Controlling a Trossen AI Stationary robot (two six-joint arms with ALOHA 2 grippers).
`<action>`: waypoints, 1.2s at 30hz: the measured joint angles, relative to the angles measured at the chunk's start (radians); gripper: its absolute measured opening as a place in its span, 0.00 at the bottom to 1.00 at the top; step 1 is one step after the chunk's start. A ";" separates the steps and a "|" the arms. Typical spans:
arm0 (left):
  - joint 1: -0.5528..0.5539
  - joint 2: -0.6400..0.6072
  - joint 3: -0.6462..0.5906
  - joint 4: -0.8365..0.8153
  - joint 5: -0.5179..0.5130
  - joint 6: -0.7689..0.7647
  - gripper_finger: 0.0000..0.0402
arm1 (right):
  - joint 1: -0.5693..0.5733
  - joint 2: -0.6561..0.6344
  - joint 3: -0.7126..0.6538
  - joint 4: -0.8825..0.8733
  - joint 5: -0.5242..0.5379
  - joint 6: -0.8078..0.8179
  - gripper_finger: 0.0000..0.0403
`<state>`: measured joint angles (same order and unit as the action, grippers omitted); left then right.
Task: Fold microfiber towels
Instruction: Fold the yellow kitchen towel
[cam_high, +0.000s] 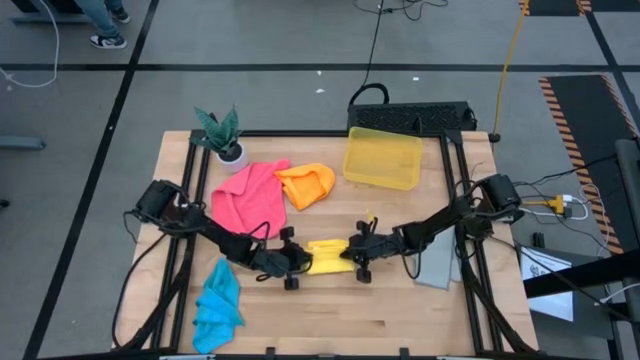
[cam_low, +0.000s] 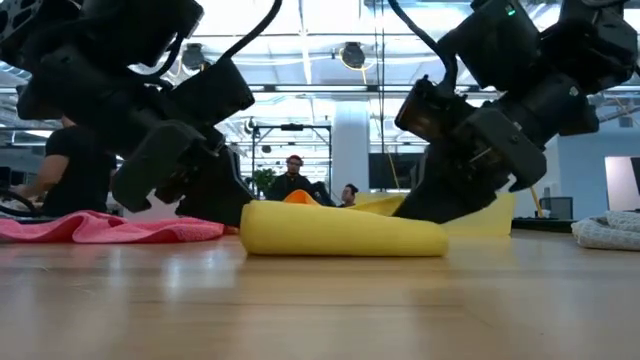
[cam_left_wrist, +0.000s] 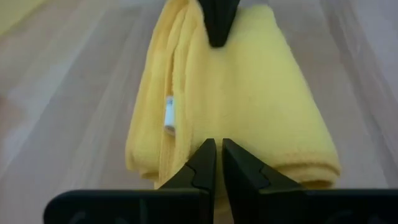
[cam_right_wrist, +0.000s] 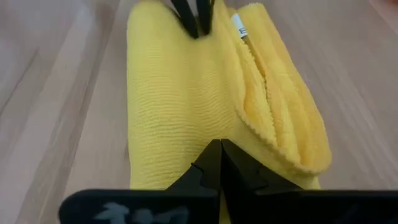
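Note:
A yellow towel, folded into a long thick band, lies flat on the wooden table near its middle, running left to right. My left gripper is at its left end, its fingers almost shut. My right gripper is at its right end, shut. In the left wrist view the towel stretches away from my left gripper. In the right wrist view the towel stretches away from my right gripper, its layered edges along one side. My left gripper meets the towel's left end on its top, slanting down from the table's left, fingers along the band. A thin strip of yellow shows between the fingertips. The towel lies flat on the table. My right gripper touches the top of the towel's right end with its shut fingertips, slanting down from the table's right, along the band. Whether a layer is pinched between them I cannot tell. The towel rests on the table.
A pink towel and an orange towel lie at the far left. A blue towel is at the near left and a grey one at the right edge. A yellow plastic bin and a small potted plant stand at the back.

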<state>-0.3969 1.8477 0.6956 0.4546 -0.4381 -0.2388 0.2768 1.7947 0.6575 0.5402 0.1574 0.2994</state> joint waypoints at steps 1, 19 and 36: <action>-0.001 0.000 0.000 -0.005 0.000 -0.009 0.08 | 0.004 -0.008 0.000 -0.003 0.000 -0.007 0.00; 0.042 0.006 0.003 0.082 -0.090 -0.005 0.08 | -0.028 -0.022 -0.002 0.014 0.160 0.084 0.00; 0.014 0.022 0.015 0.098 -0.086 -0.025 0.08 | 0.041 -0.114 -0.001 0.076 0.076 0.010 0.00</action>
<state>-0.3824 1.8698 0.7111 0.5528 -0.5239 -0.2640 0.3178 1.6808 0.6561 0.6162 0.2332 0.3093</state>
